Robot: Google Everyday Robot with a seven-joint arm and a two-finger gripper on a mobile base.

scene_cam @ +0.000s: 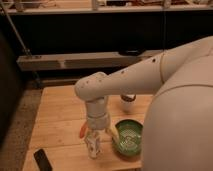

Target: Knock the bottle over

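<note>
The bottle is small and whitish with a mottled label. It stands upright near the front edge of the wooden table. My gripper hangs from the white arm, directly above the bottle and at its top. Whether it touches the bottle is hidden by the wrist. The bottle's cap is covered by the gripper.
A green bowl sits just right of the bottle. A white cup stands behind the bowl. An orange object lies just left of the gripper. A black flat object lies at the front left. A shelf runs behind the table.
</note>
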